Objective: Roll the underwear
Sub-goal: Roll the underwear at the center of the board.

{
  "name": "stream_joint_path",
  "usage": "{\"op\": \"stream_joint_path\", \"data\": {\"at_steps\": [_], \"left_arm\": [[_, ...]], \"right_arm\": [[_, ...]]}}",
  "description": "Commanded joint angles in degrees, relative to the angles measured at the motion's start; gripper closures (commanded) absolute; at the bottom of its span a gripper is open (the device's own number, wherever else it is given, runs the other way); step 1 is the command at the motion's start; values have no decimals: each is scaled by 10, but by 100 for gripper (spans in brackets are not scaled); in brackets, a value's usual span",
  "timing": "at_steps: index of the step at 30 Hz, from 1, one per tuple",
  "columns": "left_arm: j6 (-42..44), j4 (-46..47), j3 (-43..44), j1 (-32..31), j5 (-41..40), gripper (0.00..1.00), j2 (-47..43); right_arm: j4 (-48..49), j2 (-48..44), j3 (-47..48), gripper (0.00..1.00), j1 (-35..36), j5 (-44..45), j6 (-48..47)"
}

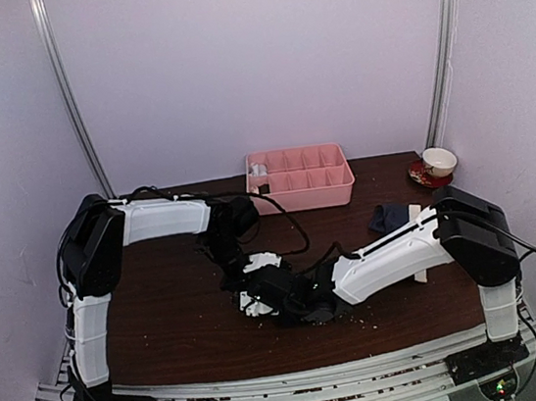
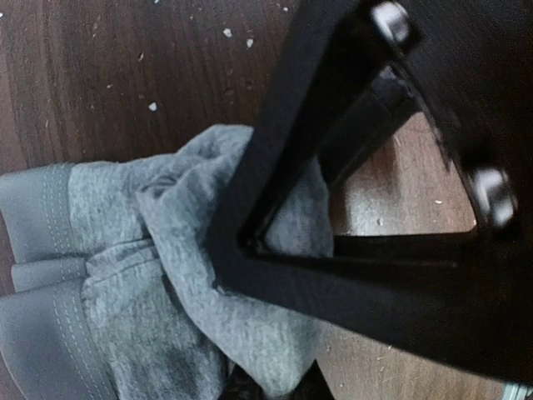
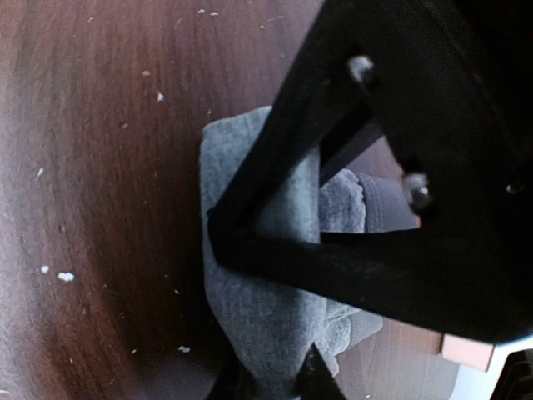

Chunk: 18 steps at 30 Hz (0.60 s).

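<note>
You're early in this: the grey briefs (image 2: 166,250) sit mid-counter (image 1: 164,313) as a loose bunched fold with the waistband flat to one side, not a tight roll yet. Left jaws look almost closed, pinching a fold of the grey cloth. Right jaws look clamped on another part of the same pair, but the tips sit at the frame edge, so you can't judge how firm that bite is. The navy briefs (image 1: 390,216) lie untouched at far right, apart from the pink tray (image 1: 302,196), so you have one roll to finish and one to start.
</note>
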Motion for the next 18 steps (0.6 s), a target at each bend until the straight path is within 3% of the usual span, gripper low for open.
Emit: {"op": "stream_joint_path", "data": {"at_steps": [1, 8, 13, 18], "left_arm": [[-3, -11, -21, -4, -31, 85, 39], [-2, 18, -36, 1, -36, 67, -15], [-1, 53, -68, 14, -40, 41, -66], [1, 111, -118, 33, -37, 27, -131]], "right_arm": [[-30, 9, 9, 92, -6, -56, 29], [-64, 11, 12, 100, -19, -99, 75], [-75, 3, 11, 100, -32, -139, 94], [-76, -10, 14, 100, -47, -179, 110]]}}
